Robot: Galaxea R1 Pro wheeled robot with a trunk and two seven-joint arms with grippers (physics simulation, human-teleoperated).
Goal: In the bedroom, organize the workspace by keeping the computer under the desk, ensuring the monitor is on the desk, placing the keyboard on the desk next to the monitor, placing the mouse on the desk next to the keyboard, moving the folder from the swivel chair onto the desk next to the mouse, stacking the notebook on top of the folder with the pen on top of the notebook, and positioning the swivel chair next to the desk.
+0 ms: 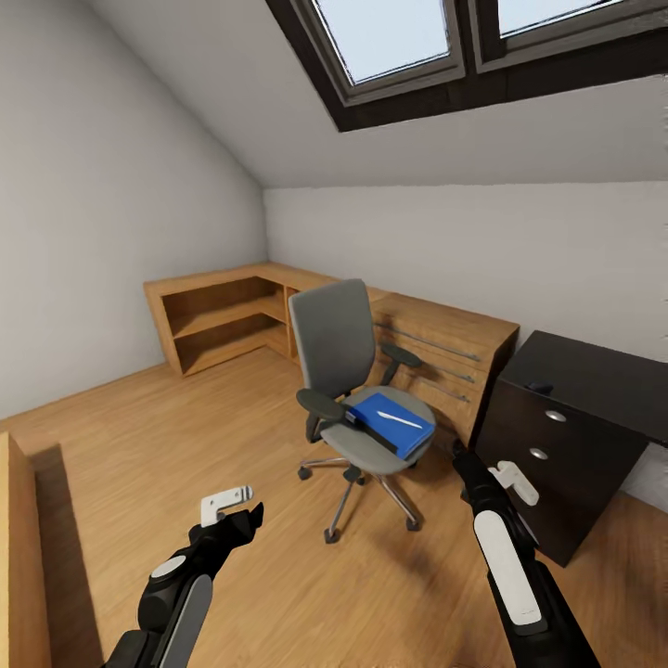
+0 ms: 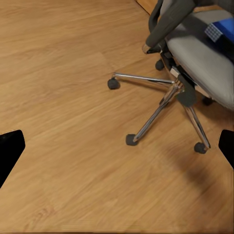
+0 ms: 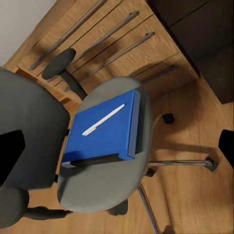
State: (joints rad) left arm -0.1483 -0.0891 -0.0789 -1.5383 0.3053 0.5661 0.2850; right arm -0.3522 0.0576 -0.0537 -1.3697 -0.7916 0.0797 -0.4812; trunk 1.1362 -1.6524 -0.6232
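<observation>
Grey swivel chair point(image 1: 345, 371) is standing on the light wood floor point(image 1: 186, 445), approx. in the middle of the room, and I am taking it as landmark. On its seat the blue folder point(image 1: 392, 423) is lying flat, w/ the white pen point(image 1: 401, 420) resting on top of it. In the right wrist view a dark thin edge is showing under the folder point(image 3: 102, 134) at one side; I cannot tell what it is. Pen point(image 3: 103, 119) is lying diagonal, all inside the folder's surface.

Behind the chair the low oak dresser point(image 1: 445, 348) is running along the wall, and right of the chair the bench point(image 1: 594, 371) w/ glossy black top and black drawer unit point(image 1: 543, 464) is standing.

Left tool point(image 1: 230, 508) is hovering over bare floor, in front-left of the chair, holding nothing; fingers look apart. Right tool point(image 1: 506, 478) is hanging just right of the seat, between chair and drawer unit, also holding nothing, fingers apart. In the left wrist view the chrome base point(image 2: 168, 100) and castors are sitting on the floor.
</observation>
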